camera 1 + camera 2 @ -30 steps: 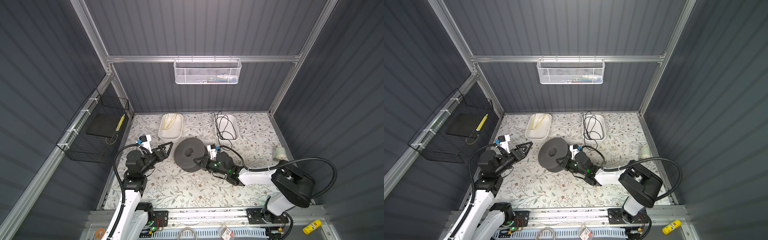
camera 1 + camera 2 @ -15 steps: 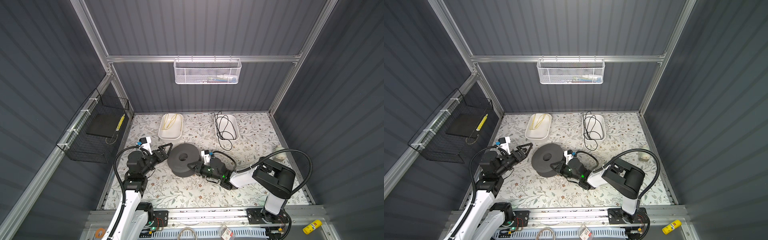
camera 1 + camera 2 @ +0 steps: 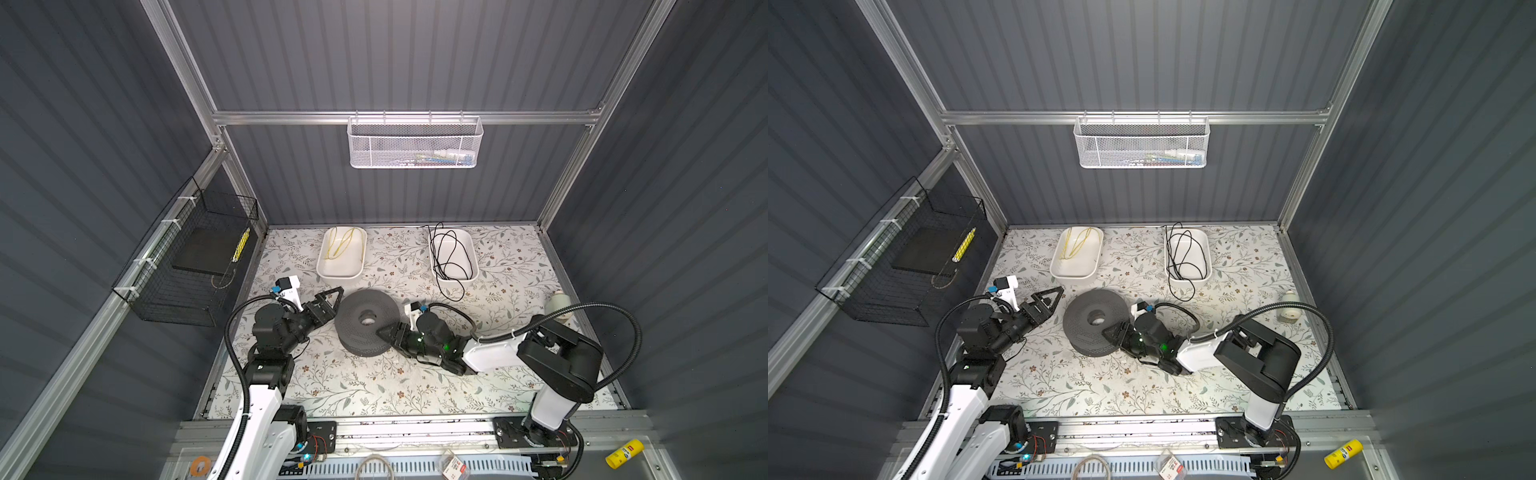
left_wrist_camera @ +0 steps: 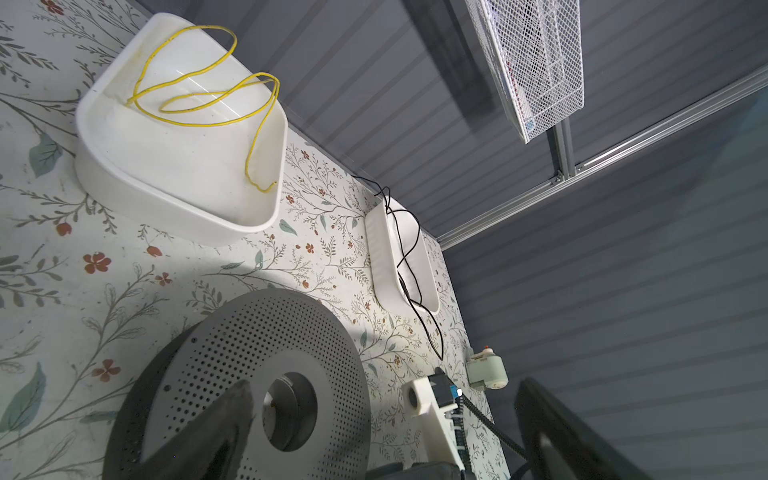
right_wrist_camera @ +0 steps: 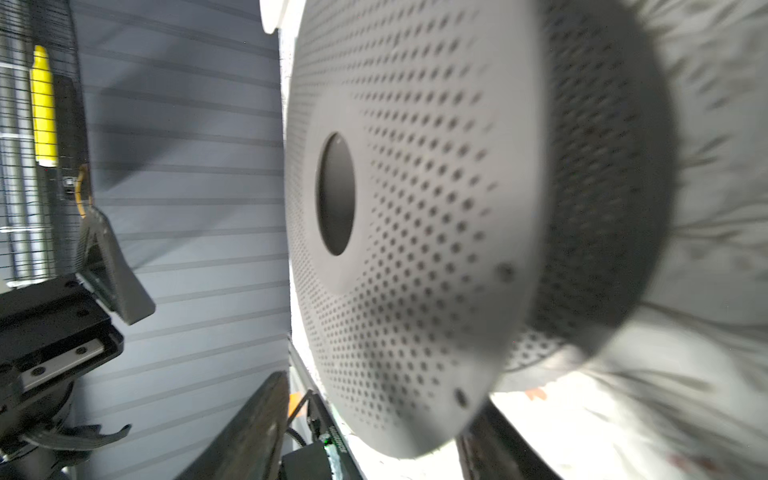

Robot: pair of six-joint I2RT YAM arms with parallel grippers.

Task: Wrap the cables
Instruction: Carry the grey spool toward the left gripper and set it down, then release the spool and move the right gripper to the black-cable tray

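The cables are one thin black cord (image 3: 446, 257) (image 3: 1183, 257) (image 4: 405, 249), looped in a white tray (image 3: 472, 249) at the back right, with one loop trailing onto the table. A grey perforated spool (image 3: 357, 332) (image 3: 1088, 328) (image 4: 232, 353) (image 5: 436, 208) stands mid-table with no cord on it. My left gripper (image 3: 332, 305) (image 3: 1052, 307) (image 4: 382, 436) is open and empty by the spool's left rim. My right gripper (image 3: 384, 336) (image 3: 1111, 330) (image 5: 374, 440) is open at the spool's right side. The rim of its upper flange lies between the fingers.
A second white tray (image 3: 340, 272) at the back left holds a thin yellow cord (image 3: 340, 245). A small pale device (image 3: 559, 307) sits at the table's right edge. A black wire basket (image 3: 187, 266) hangs on the left wall and a white mesh basket (image 3: 415, 145) on the back wall.
My right gripper, shut on the spool's rim, dragged it left and toward the front, then opened. The left gripper opened slightly wider and stayed beside the spool.
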